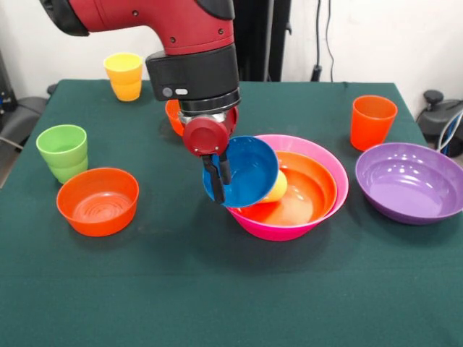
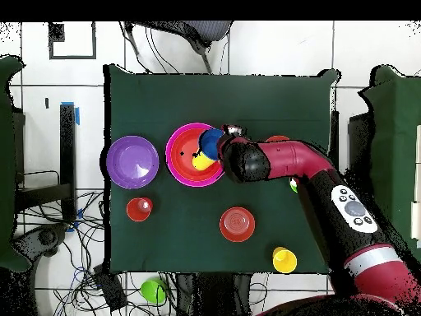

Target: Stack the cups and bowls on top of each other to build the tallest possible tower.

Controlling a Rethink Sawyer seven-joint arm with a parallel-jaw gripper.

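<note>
My gripper [image 1: 218, 177] is shut on the rim of the small blue bowl [image 1: 249, 170] and holds it tilted over the left side of the tower. The tower is the largest pink bowl [image 1: 289, 228] with the large orange bowl [image 1: 311, 191] nested in it and a yellow cup [image 1: 277, 188] lying inside, partly hidden by the blue bowl. In the overhead view the gripper [image 2: 224, 148] holds the blue bowl [image 2: 211, 141] over the pink bowl [image 2: 181, 155].
The purple bowl [image 1: 409, 184] and orange cup [image 1: 372, 121] stand on the right. The green cup [image 1: 64, 152] and a small orange bowl [image 1: 98, 201] stand on the left. A second yellow cup [image 1: 124, 76] is far left, and another small orange bowl [image 1: 173, 116] is behind the gripper.
</note>
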